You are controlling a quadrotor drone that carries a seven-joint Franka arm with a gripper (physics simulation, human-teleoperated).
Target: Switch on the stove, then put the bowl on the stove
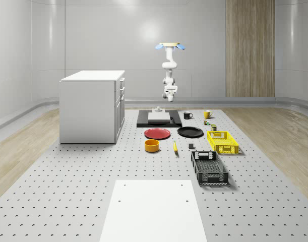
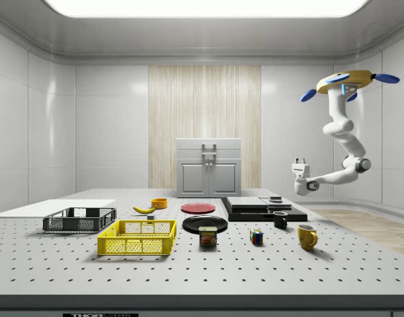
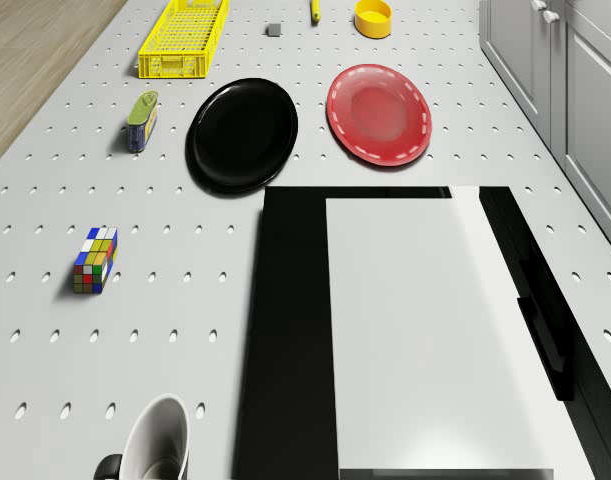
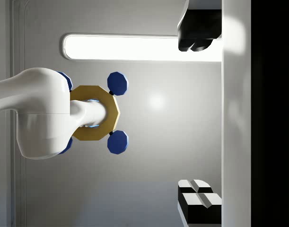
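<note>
Listing from largest to smallest, we log the cabinet [image 1: 92,106] first, standing at the whole-scene view's left of the table [image 1: 68,191]. Next the stove [image 1: 159,119], a black slab with a pale block on top, at the table's far end. Then the drone [image 2: 346,82], which hovers high beyond the stove's far edge, off the table's end in the side view. Its arm [image 2: 344,142] hangs down, bends at the elbow and reaches back level toward the stove, the wrist turned upward (the wrist camera looks up at the drone's underside). The gripper [image 2: 299,162] points up, above and just past the stove; its fingers [image 4: 199,200] stand well apart with nothing between them.

Smaller items: black crate [image 1: 209,168], yellow basket [image 1: 223,142], black plate [image 1: 190,132], red plate [image 1: 157,133]. The bowl [image 1: 152,145], orange, sits on the table in front of the red plate, well apart from the stove and the gripper. Then the mugs [image 1: 188,115], the can [image 3: 142,121], the cube [image 3: 94,260].

Risks, as we judge them: the upturned gripper must swing down to reach the stove's switch, and hover drift could make it miss or strike the slab. Fetching the bowl means passing low over the plates; a shallow grip on its rim could let it slip.
</note>
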